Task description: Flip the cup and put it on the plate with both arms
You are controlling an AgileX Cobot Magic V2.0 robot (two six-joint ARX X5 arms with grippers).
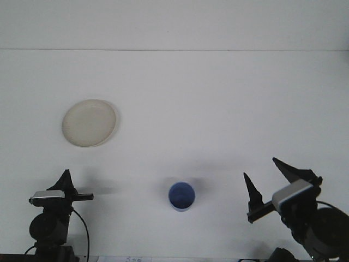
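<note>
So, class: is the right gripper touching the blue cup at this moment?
Apart. The front view shows bare white table between the blue cup and the open right gripper, which sits off to the cup's right.

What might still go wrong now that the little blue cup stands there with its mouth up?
The blue cup stands alone, far from the cream plate, so it could tip or slip while being carried over. The left gripper must grab a small, round cup; a slightly off grasp might knock it over.
</note>
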